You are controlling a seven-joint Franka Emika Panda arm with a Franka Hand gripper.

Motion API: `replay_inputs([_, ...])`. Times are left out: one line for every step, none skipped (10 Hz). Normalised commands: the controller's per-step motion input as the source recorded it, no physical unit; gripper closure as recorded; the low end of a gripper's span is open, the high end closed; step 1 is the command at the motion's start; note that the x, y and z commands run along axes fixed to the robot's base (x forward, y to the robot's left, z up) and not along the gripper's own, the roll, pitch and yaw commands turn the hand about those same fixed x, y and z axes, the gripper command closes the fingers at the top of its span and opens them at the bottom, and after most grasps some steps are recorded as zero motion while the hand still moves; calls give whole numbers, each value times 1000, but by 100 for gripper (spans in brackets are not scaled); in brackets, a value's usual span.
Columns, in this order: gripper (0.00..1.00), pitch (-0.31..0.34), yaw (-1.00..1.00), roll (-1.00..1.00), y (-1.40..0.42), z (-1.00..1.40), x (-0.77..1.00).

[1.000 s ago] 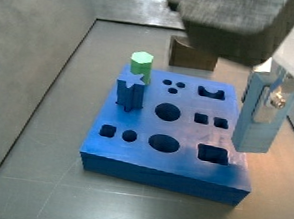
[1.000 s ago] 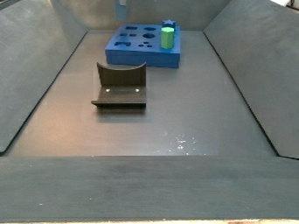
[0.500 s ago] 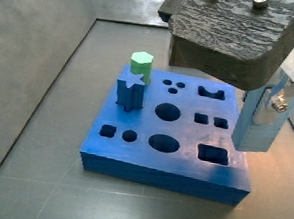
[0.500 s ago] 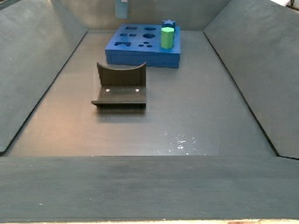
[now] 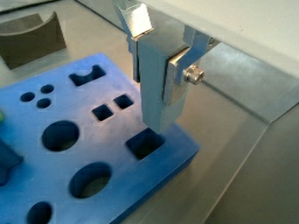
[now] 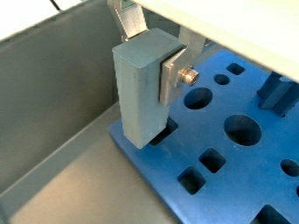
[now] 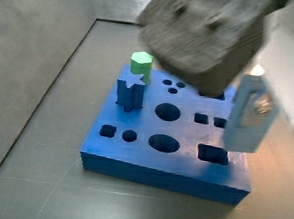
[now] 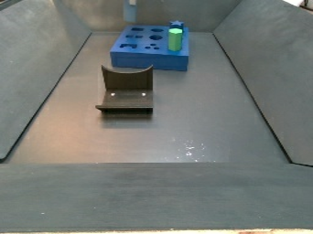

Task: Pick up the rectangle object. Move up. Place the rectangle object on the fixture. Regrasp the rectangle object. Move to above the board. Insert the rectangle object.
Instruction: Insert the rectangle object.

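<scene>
Worktop (image 8: 184, 128): dark grey floor of a walled bin, sloping grey sides all round.

Board (image 7: 174, 135): thick bright blue slab at the far end of the bin in a side view (image 8: 149, 47), with dark cutouts in its top (circles, squares, a notched shape). Two of the cutouts are filled: a green hexagonal peg (image 7: 141, 62) stands upright at one corner, and a dark blue star-shaped peg (image 7: 129, 87) stands upright just beside it. The other cutouts that show are open.

Fixture (image 8: 126, 90): dark brown U-shaped holder, raised sides, dipped middle. It sits on the worktop, well apart from the board toward the near end of the bin. It holds nothing.

Rectangle object (image 5: 155, 83): pale grey-blue long block, held upright over the board's corner. Its lower end hangs at a rectangular cutout (image 5: 145, 143) near the board's edge; the bottom is clear above the opening, not yet in it.

Gripper (image 5: 160, 66): closed on the rectangle object, silver finger plates (image 6: 176, 68) pressed flat against opposite faces of its upper part. It is above the board's corner farthest from the pegs (blurred dark arm body fills the upper part of a side view).
</scene>
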Motion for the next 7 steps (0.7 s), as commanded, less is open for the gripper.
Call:
replay_inputs([100,0,0,0,0,-31,0])
replay_inputs([100,-46,0,37,-283,-731,0])
replay_inputs([100,0,0,71,-251,-914,0])
replay_inputs([100,0,0,-6,46,0,0])
replay_inputs([100,0,0,-286,480,146,0])
replay_inputs([100,0,0,-163,211,0,0])
replay_inputs([100,0,0,34,0,-51,-20])
